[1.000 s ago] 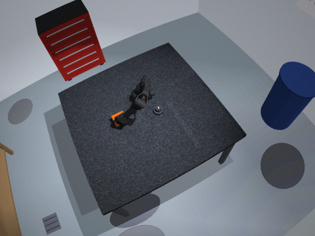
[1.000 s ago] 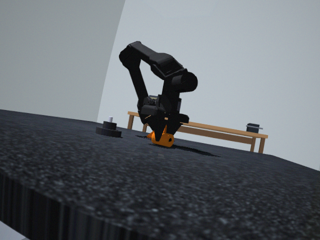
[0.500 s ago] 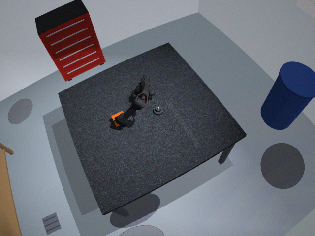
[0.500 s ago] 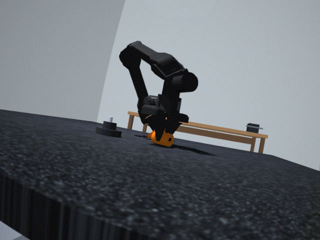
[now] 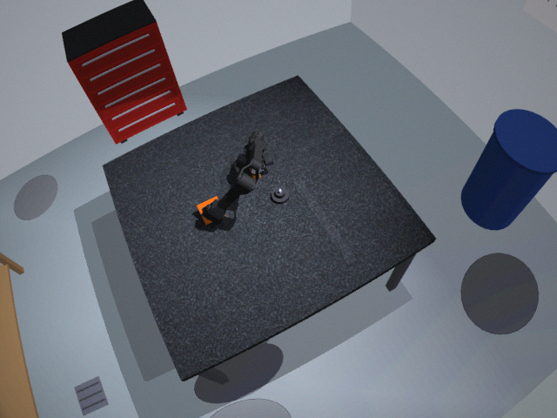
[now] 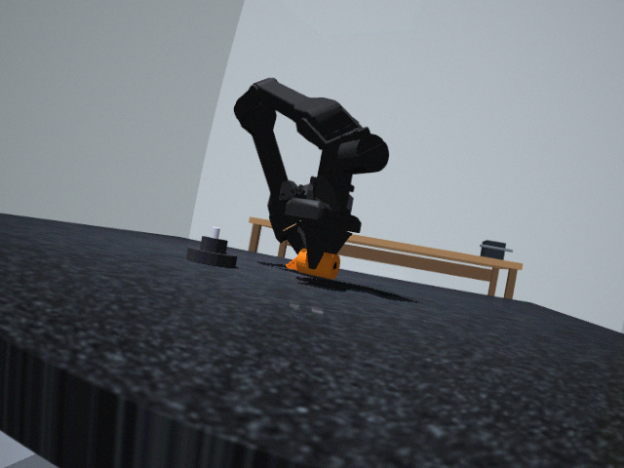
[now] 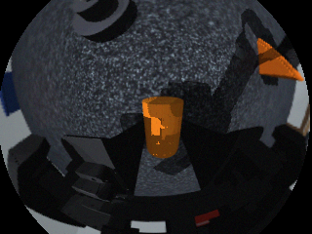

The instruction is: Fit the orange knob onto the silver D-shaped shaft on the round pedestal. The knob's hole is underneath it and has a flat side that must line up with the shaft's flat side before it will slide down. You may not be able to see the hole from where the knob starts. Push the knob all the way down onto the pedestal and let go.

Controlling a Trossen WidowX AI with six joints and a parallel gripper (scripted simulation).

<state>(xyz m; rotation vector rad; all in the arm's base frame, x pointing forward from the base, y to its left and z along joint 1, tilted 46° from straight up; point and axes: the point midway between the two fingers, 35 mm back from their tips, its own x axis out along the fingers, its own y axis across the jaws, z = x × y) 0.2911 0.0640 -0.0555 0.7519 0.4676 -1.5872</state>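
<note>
The orange knob (image 5: 256,176) (image 6: 328,266) (image 7: 163,128) lies on its side between the fingers, just above the table. A dark hole shows in its right end in the exterior view; the flat side of the hole cannot be made out. My gripper (image 6: 320,263) points down and is shut on the knob. The round dark pedestal (image 5: 279,198) (image 6: 212,258) (image 7: 104,24) stands a short way off, at the upper left in the wrist view. Its silver shaft (image 5: 279,191) (image 6: 215,232) stands upright and bare; it is out of the wrist view, and its flat side cannot be made out.
An orange plate (image 5: 206,205) (image 7: 277,63) lies at the arm's base, on the far side of the knob from the pedestal. The dark speckled table (image 5: 270,270) (image 6: 252,352) carries them all. A red cabinet (image 5: 130,81) and blue barrel (image 5: 503,179) stand off the table.
</note>
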